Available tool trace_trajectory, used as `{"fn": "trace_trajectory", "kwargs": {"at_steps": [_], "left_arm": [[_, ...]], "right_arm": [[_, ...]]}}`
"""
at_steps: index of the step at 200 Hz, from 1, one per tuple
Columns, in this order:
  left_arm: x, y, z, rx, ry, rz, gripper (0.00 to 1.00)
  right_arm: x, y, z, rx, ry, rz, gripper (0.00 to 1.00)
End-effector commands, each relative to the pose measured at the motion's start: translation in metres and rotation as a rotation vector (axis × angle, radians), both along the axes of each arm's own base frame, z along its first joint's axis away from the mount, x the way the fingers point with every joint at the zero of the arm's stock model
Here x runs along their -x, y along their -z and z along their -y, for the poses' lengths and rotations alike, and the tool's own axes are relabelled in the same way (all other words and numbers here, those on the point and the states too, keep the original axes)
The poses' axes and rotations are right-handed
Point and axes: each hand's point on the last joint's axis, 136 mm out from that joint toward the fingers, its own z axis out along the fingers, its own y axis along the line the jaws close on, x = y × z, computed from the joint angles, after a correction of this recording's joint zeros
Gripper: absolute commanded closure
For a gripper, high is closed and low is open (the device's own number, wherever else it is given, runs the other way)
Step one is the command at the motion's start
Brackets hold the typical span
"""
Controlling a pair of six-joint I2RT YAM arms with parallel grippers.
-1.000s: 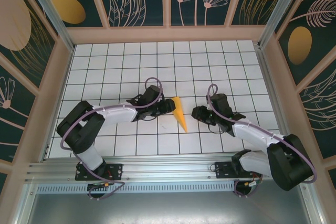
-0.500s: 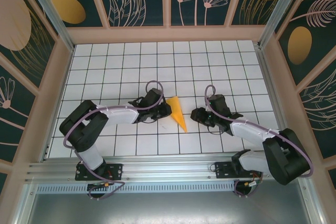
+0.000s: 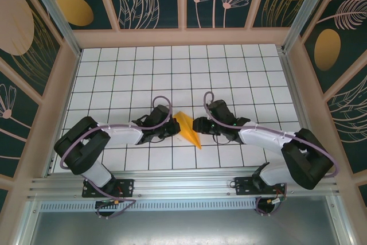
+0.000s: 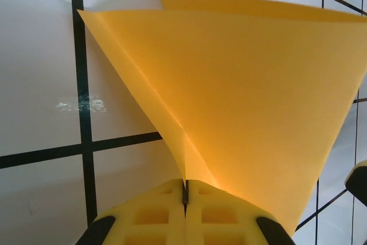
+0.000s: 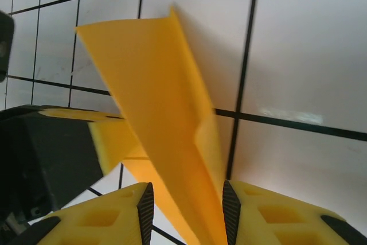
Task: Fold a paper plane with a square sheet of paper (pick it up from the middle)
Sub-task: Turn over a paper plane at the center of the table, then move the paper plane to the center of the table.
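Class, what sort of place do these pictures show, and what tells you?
Probably a robot test cell: a white gridded table walled by patterned panels, a left arm and a right arm bolted to a metal rail.

paper plane (image 3: 187,128): orange-yellow | worktop (image 3: 143,67): white, black grid lines | left hand (image 4: 184,196), right hand (image 5: 186,207): yellow fingers, black trim | walls (image 3: 149,4): dark teal, orange ovals, pale leaves
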Motion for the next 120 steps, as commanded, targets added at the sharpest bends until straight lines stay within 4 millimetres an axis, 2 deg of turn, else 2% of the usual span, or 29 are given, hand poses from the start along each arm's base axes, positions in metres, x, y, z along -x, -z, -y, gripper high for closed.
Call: {"fn": "trace_trajectory", "kwargs": {"at_steps": [1, 43, 120], "left_arm": [[-0.003, -0.012, 0.002, 0.026, 0.028, 0.054, 0.97], [-0.003, -0.012, 0.0, 0.007, 0.033, 0.064, 0.97], [0.002, 0.002, -0.008, -0.043, 0.036, 0.041, 0.97]], "right_arm": [[-0.004, 0.005, -0.003, 0.092, -0.02, 0.031, 0.6], [-0.005, 0.011, -0.019, 0.129, -0.073, 0.032, 0.6], [-0.008, 0.023, -0.02, 0.175, -0.088, 0.013, 0.58]]}}
